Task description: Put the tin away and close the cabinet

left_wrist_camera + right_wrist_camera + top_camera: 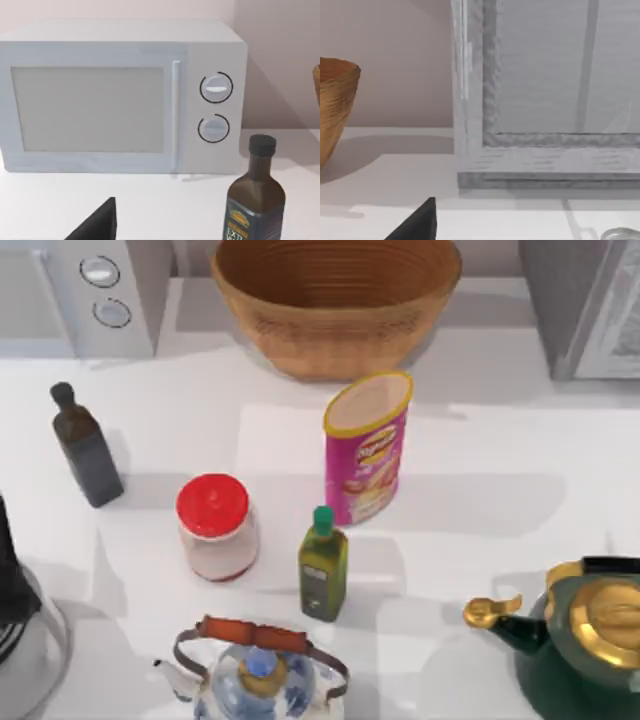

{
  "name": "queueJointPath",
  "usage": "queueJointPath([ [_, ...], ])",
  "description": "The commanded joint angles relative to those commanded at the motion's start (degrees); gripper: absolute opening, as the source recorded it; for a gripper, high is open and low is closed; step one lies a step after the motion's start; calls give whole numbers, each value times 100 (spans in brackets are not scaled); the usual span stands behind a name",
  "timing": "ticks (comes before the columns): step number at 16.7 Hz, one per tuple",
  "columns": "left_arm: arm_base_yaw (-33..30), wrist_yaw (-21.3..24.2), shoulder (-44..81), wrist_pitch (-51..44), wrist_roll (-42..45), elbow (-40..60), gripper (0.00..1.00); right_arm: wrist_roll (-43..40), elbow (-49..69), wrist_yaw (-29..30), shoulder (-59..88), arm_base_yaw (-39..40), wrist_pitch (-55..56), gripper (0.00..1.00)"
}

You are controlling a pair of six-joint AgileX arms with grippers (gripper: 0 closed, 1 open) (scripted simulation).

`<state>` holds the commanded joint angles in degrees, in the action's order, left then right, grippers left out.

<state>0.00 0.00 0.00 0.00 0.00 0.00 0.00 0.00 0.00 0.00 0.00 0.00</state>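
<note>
Tin (367, 448), the pink chip can, stands upright mid-table, just in front of the wicker basket (336, 302), w/ the small oil bottle (323, 563) and red-lid jar (216, 527) near it. Risk: a sideways reach clips those and topples them, or the tall can tips. Basket looks empty. Cabinet (545, 90) at far right; contents unclear. Can't tell whether either of my pincers is open or closed; nothing held yet.

White table (500, 440) — tin (367, 448), basket (335, 300), kettles.
</note>
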Motion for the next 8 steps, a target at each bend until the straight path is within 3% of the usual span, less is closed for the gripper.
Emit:
queueJointPath([
  [4, 0, 0, 0, 0, 0, 0, 100, 21, 192, -16, 68, -16, 9, 100],
  [8, 0, 0, 0, 0, 0, 0, 100, 40, 1243, -135, 833, -103, -44, 100],
])
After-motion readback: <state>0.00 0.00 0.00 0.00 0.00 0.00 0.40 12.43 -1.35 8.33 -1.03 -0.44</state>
